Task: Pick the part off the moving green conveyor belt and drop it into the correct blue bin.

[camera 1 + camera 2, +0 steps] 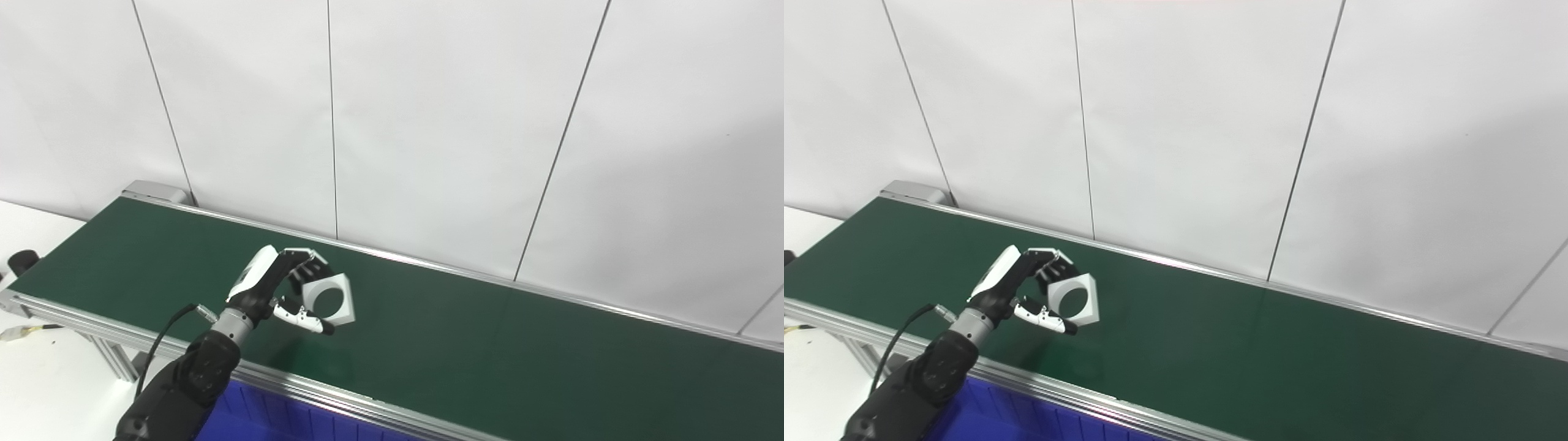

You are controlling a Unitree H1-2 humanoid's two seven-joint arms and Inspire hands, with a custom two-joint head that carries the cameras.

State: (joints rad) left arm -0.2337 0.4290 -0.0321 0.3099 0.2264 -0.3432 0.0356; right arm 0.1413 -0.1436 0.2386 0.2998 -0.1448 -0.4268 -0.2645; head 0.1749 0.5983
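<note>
Over the dark green conveyor belt (465,343), near its left end, the black-and-white left hand (278,285) curls its fingers (309,266) and thumb around a white hexagonal part with a round hole (331,299), gripping it. Just beside the belt's near rail sits a blue plastic bin (269,419).

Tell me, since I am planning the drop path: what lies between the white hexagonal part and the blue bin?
Bare green conveyor belt, then its silver near rail, between the white hexagonal part in the left robot hand and the blue bin; both views show it.
</note>
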